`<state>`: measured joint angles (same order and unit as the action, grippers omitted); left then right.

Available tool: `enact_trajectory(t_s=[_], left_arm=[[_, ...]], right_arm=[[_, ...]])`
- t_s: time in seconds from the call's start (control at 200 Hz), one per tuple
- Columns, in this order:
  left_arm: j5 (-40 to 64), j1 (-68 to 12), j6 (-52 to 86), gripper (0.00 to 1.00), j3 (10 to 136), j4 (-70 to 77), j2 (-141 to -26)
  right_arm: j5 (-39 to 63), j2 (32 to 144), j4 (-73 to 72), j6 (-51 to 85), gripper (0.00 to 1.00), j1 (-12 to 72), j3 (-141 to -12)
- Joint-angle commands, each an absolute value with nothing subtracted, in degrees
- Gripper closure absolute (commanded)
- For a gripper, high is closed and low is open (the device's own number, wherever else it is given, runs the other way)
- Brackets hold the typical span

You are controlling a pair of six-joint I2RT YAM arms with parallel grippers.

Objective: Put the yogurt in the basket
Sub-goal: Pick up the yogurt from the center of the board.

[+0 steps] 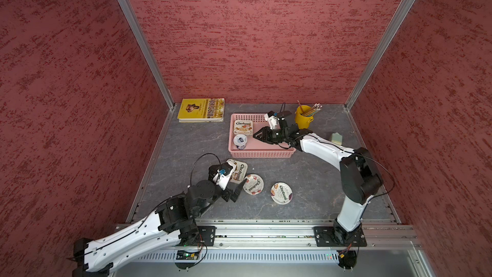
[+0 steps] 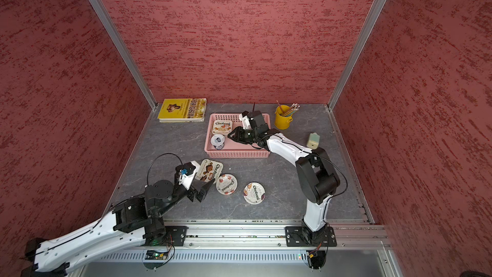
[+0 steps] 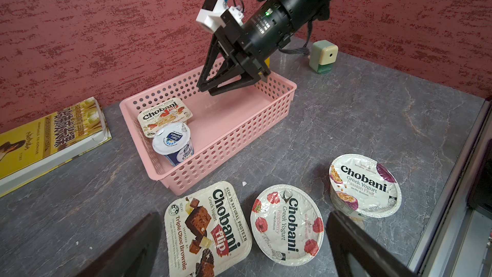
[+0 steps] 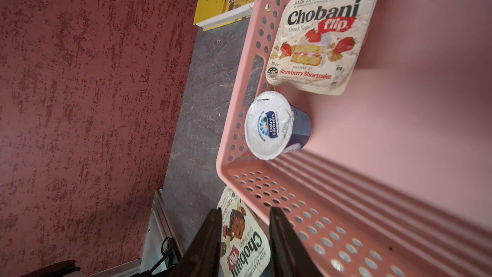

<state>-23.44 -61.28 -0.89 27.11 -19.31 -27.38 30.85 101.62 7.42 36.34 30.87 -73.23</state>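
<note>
Yogurt [image 1: 242, 127]: two cups lay in the basket [image 1: 261, 153] by the desk's [image 1: 186, 155] far edge, three loose nearer its front. My right gripper [image 1: 254, 136] hung above the basket, parted, empty. My left gripper [image 3: 243, 217] gaped beside the brownie cup [image 3: 207, 233], seemingly not touching it; best gripped level, across its narrow sides.

Both top views look steeply down from high above the near edge of the tabletop [image 1: 319, 182], taking in its whole surface and the red walls [image 1: 239, 35] around it. The left wrist camera sits low over the near part of the tabletop and faces obliquely toward the far edge, with the basket [image 3: 226, 142] mid-frame. The right wrist camera hangs close over the basket, looking down at its left end. All four views share the basket with the strawberry Chobani cup [image 4: 319, 35] and the white-lidded cup [image 4: 269, 126] inside it.
</note>
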Motion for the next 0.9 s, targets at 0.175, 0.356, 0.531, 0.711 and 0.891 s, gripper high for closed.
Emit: enact_trajectory(t_s=[0.175,0.356,0.531,0.711,0.891], left_arm=[[-29.0,-60.9,1.2,0.00,28.0,-19.6,-29.2],[-32.2,-60.7,3.8,0.00,28.6,-20.8,-31.0],[-33.2,-60.7,5.5,0.00,28.6,-22.0,-32.1],[-36.2,-60.3,7.7,0.00,28.5,-23.4,-31.8],[-37.2,-59.5,8.9,0.00,28.5,-24.3,-31.2]], right_arm=[[28.1,92.1,13.9,31.6,0.65,35.2,-66.2],[27.3,92.6,12.2,32.5,0.65,38.3,-63.7],[25.9,95.9,10.0,33.3,0.65,40.7,-63.2],[24.0,100.4,8.8,33.5,0.65,43.2,-64.0],[23.0,103.6,6.1,34.4,0.65,43.8,-64.3]])
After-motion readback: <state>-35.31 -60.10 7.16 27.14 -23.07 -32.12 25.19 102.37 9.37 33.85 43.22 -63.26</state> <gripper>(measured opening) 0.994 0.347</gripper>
